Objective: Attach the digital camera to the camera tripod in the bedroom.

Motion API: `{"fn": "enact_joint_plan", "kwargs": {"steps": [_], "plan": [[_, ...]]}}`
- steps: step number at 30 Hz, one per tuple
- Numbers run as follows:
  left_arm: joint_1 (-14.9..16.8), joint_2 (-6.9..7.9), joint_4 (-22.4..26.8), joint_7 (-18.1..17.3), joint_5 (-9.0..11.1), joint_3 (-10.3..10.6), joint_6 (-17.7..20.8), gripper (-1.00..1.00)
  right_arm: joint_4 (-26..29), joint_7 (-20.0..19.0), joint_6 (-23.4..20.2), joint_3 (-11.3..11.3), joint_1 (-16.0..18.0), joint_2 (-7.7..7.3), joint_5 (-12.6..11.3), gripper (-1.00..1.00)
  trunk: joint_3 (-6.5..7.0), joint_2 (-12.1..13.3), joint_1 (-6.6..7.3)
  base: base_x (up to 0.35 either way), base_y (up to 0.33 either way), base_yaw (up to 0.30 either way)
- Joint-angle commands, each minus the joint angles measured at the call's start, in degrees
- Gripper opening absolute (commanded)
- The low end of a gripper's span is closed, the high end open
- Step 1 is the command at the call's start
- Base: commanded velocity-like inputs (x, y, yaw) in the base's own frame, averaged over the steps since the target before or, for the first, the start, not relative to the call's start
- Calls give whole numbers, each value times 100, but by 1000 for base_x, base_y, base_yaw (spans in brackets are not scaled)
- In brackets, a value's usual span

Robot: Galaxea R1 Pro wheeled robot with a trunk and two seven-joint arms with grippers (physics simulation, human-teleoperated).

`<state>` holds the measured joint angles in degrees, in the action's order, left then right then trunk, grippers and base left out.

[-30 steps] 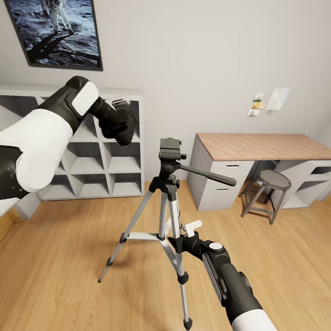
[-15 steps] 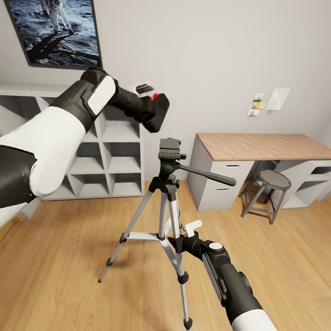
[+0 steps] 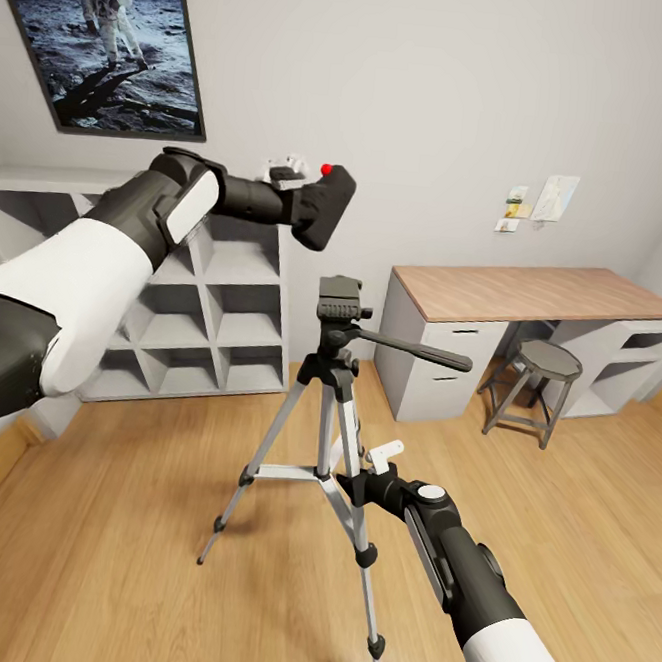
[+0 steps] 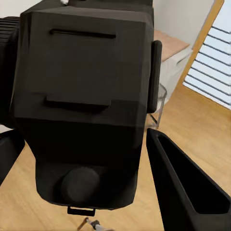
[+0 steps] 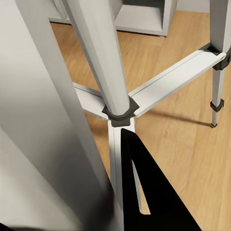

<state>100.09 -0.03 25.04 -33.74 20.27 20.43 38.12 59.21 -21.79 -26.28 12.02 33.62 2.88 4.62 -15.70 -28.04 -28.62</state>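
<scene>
Head view: the left gripper [image 3: 304, 200] has its fingers clenched on the digital camera [image 3: 323, 205], held in the air above the camera tripod [image 3: 332, 391] and a little toward the white cube shelves [image 3: 204, 310], with the red button on top. In the left wrist view the digital camera [image 4: 86, 106] sits between the dark fingers [image 4: 185, 187], its body pressed close to the lens, and the wood floor shows beyond it.

The right gripper [image 3: 364, 474] is low at the camera tripod, against one silver leg near the spreader; whether its fingers are clamped on the leg or merely beside it I cannot tell. In the right wrist view a black finger [image 5: 144, 192] lies right beside the leg [image 5: 98, 57] and the spreader joint.

The camera tripod stands upright on the plank floor, its black head bare, pan handle pointing toward the desk [image 3: 535, 294]. A stool [image 3: 543, 375] stands by that desk.
</scene>
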Motion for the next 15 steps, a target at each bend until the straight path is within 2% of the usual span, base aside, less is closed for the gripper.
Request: {"fn": "enact_joint_plan", "kwargs": {"steps": [1,2,3,4,5,6,7,9,10,11,13,15], "plan": [[5,70,54,-93,27,22,35,-100,12,-35,-26,-6,5,2,21,-100,-10,-10,-2,0,0,0],[4,140,126,-228,26,35,45,-100,12,-35,-26,-6,5,2,21,-100,-10,-10,-2,0,0,0],[3,307,351,-689,-5,167,55,-100,12,-36,-26,-2,5,2,21,-100,-10,-10,-2,0,0,0],[2,361,436,-839,-38,235,55,-100,12,-36,-26,-1,5,2,23,-100,-10,-10,-2,0,0,0],[2,485,669,-1170,-154,395,57,-100,12,-36,-26,0,5,2,25,-100,-10,-10,-2,0,0,0],[2,804,1567,-1978,-746,722,66,-100,12,-36,-26,3,5,2,28,-100,-10,-10,-2,0,0,0],[2,858,1753,-2120,-898,758,67,-100,12,-36,-26,5,5,2,29,-100,-10,-10,-2,0,0,0],[2,1012,2345,-2668,-1454,837,75,-100,12,-36,-26,9,5,2,29,-100,-10,-10,-2,0,0,0],[2,1052,2510,-2941,-1661,854,77,-100,12,-36,-26,9,3,2,29,-100,-10,-10,-2,0,0,0],[2,1065,2569,-3075,-1741,860,78,-100,12,-36,-26,12,3,4,31,-100,-10,-10,-2,0,0,0],[2,1103,2737,-3728,-2022,881,77,-100,10,-29,-26,13,4,8,36,-100,-10,-10,-2,0,0,0],[2,1111,2750,-3815,-2065,892,70,-100,11,-28,-26,12,4,10,35,-100,-10,-10,-2,0,0,0]]}}
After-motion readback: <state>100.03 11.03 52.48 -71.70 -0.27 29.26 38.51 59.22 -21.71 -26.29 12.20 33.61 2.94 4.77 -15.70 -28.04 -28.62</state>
